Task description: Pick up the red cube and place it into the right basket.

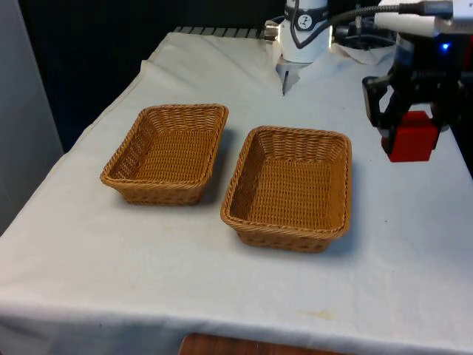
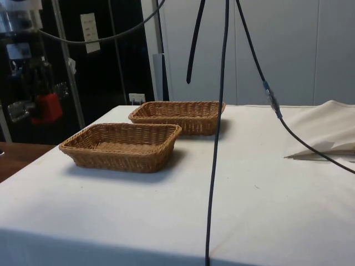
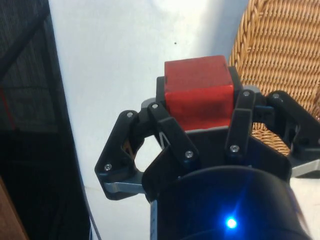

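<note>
My gripper (image 1: 409, 124) is shut on the red cube (image 1: 414, 140) and holds it in the air above the cloth, off the front view's right of the right basket (image 1: 336, 140). That wicker basket has nothing in it. In the wrist view the red cube (image 3: 199, 90) sits clamped between the black fingers (image 3: 243, 107), with the basket's woven wall (image 3: 280, 55) just beside it. In the side view the cube (image 2: 47, 108) hangs in the gripper (image 2: 42, 105) against the dark cabinets, to the left of the baskets.
A second, left wicker basket (image 1: 118, 166) stands beside the right one, also with nothing in it. The table's edge (image 1: 462, 140) runs close by the gripper on the front view's right. Black cables (image 2: 217, 138) hang down in the side view.
</note>
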